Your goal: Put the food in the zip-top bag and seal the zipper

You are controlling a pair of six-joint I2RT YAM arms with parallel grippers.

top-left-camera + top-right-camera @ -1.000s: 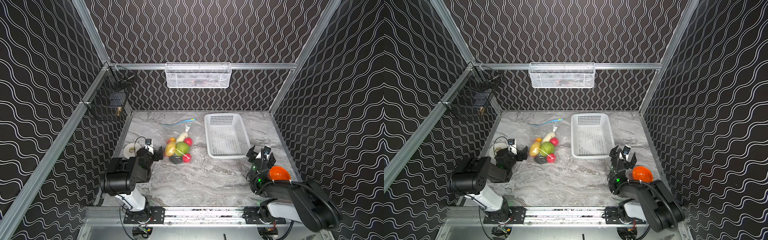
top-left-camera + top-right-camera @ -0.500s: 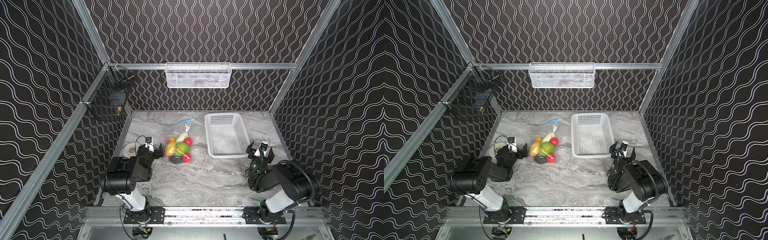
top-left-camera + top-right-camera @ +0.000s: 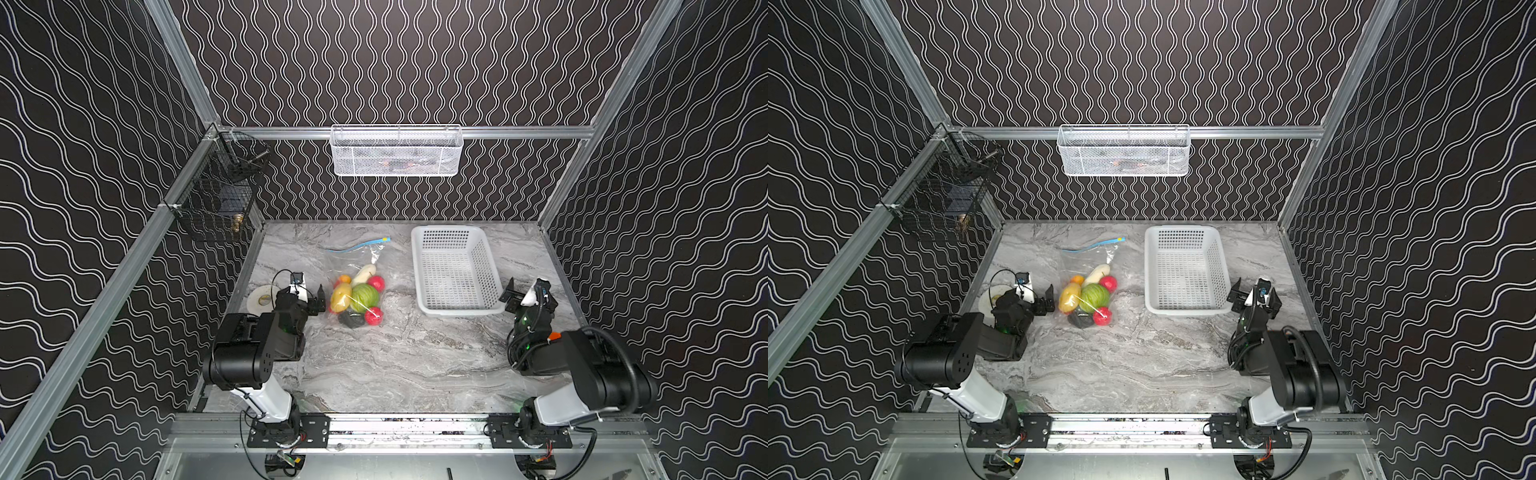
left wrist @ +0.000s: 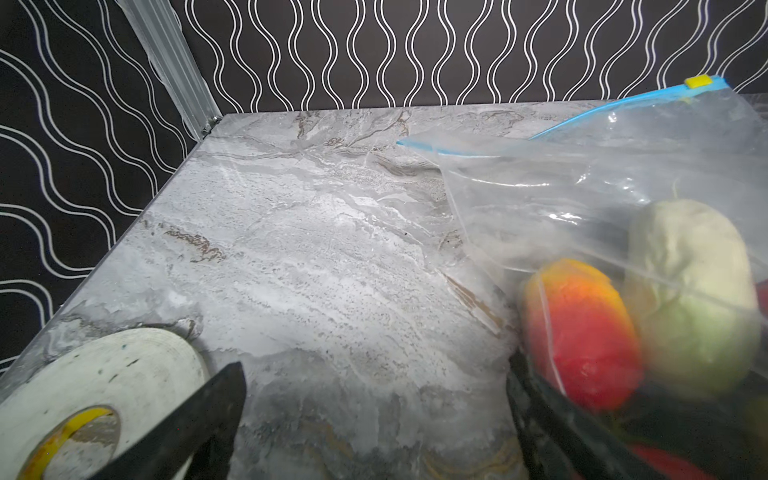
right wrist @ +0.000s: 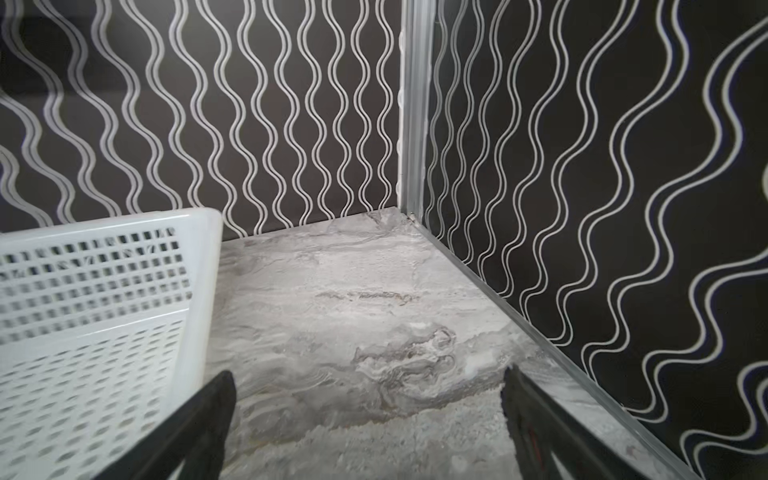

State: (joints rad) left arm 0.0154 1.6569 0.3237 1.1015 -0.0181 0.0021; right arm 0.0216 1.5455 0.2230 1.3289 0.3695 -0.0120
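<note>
On the grey marble table [image 3: 415, 357], the zip-top bag [image 3: 353, 262] lies left of centre with the food [image 3: 357, 301] bunched inside its near end: green cabbage [image 3: 365, 296], white radish [image 3: 364, 273], yellow potato [image 3: 340, 300], orange pepper [image 3: 344, 278], dark avocado [image 3: 351, 320] and red rounds [image 3: 373, 316]. The zipper [image 3: 357, 246] runs along the bag's far edge, with its yellow slider tab [image 3: 385, 239] at the right end; whether the mouth is fully sealed cannot be told. The left gripper [image 4: 374, 370] sits low just left of the bag, jaws spread wide and holding nothing. A white tape roll [image 4: 112, 374] lies beside its left finger, and the roll's small marks are too blurred to read. The right gripper [image 5: 369, 374], equally wide and empty, sits beside the near right corner of the white basket [image 3: 419, 266].
</note>
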